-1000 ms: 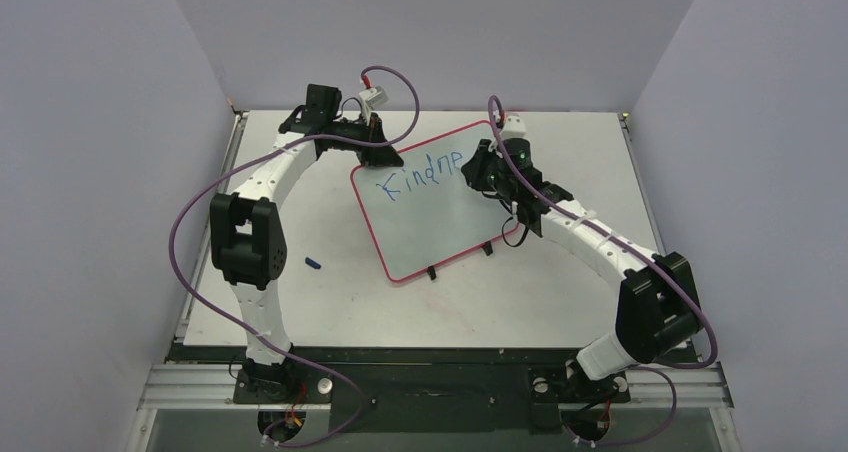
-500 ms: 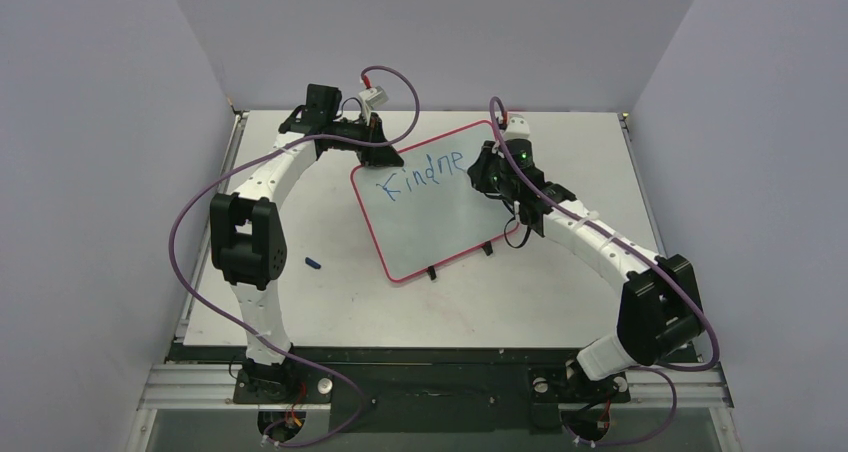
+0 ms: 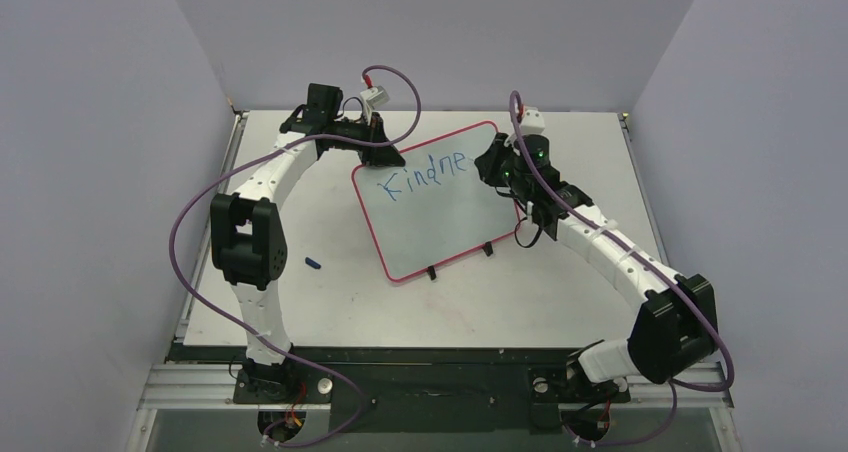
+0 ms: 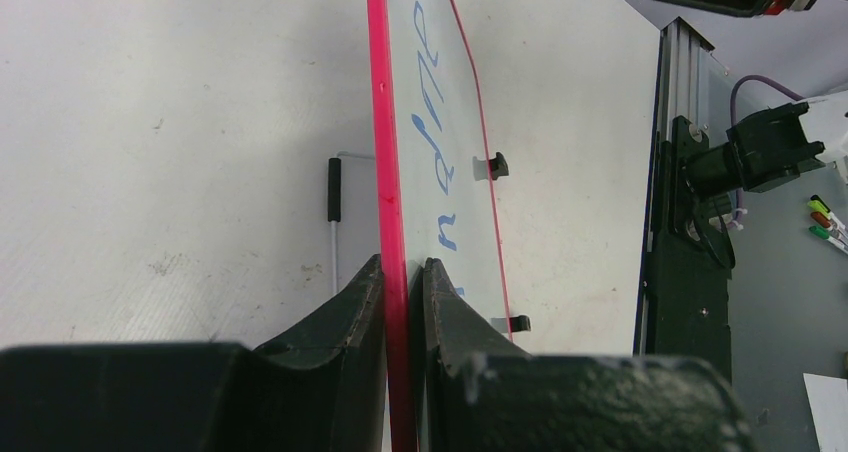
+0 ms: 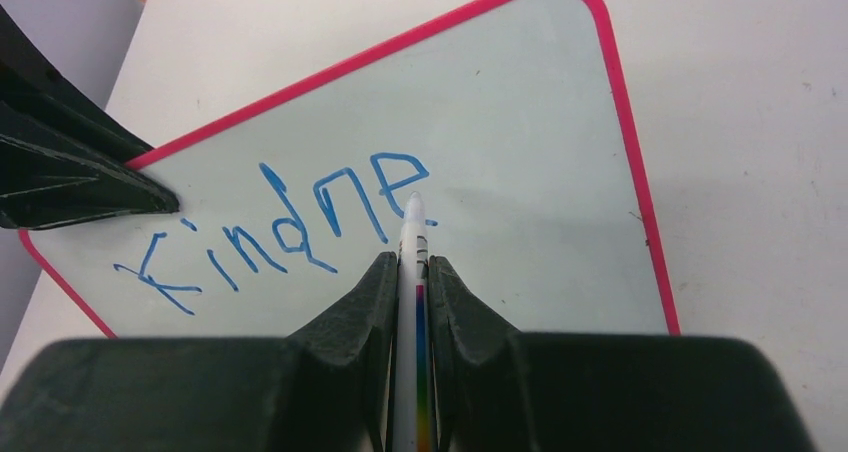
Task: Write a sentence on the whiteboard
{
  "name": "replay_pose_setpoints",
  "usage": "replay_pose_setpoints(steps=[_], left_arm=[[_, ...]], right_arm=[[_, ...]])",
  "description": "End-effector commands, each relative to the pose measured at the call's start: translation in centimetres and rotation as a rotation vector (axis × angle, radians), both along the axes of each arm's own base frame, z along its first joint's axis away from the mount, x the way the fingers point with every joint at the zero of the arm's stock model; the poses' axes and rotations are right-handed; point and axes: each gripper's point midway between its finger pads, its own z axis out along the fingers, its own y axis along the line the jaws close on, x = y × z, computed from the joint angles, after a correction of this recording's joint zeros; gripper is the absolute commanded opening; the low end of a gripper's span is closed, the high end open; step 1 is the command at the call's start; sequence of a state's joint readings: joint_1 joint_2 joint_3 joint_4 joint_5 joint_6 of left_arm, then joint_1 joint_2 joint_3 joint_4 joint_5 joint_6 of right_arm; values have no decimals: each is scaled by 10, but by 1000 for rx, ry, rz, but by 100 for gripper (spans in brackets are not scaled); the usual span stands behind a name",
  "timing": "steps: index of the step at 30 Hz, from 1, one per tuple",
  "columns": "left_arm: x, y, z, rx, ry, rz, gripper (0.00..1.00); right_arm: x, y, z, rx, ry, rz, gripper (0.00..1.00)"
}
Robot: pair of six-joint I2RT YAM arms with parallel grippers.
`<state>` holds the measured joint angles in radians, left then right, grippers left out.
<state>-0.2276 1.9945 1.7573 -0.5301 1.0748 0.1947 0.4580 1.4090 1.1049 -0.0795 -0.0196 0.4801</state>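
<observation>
The whiteboard [image 3: 440, 222], white with a thin red rim, lies tilted on the table. On its upper part the sentence [image 3: 425, 172] reads "Kindne" in blue. My left gripper [image 3: 388, 156] is shut on the board's far left corner; in the left wrist view its jaws [image 4: 403, 272] pinch the red rim of the whiteboard [image 4: 445, 62]. My right gripper [image 3: 497, 168] is shut on a white marker [image 5: 414, 234]. The marker tip sits just right of the last "e" of the sentence [image 5: 290, 222], on or just above the whiteboard [image 5: 530, 212]; contact is unclear.
Two black clips [image 3: 431, 272] [image 3: 488, 248] stick out from the board's near edge. A small blue piece [image 3: 313, 264] lies on the table [image 3: 330, 302] left of the board. Purple walls close in three sides. Spare markers [image 4: 825, 222] lie beyond the table's front edge.
My right gripper has moved up and a little right with the marker, and the letter "e" already showed after "Kindn". The left gripper and board have not moved.
</observation>
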Motion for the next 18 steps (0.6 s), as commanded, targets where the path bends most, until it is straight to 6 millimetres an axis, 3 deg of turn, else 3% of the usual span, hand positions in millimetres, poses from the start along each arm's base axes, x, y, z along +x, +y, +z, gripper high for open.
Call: replay_pose_setpoints(steps=[1, 18], left_arm=[[-10, -11, 14, -6, -101, -76, 0], [-10, -11, 14, -7, -101, -77, 0]], right_arm=[[12, -4, 52, 68, -129, -12, 0], [49, -8, 34, 84, -96, -55, 0]])
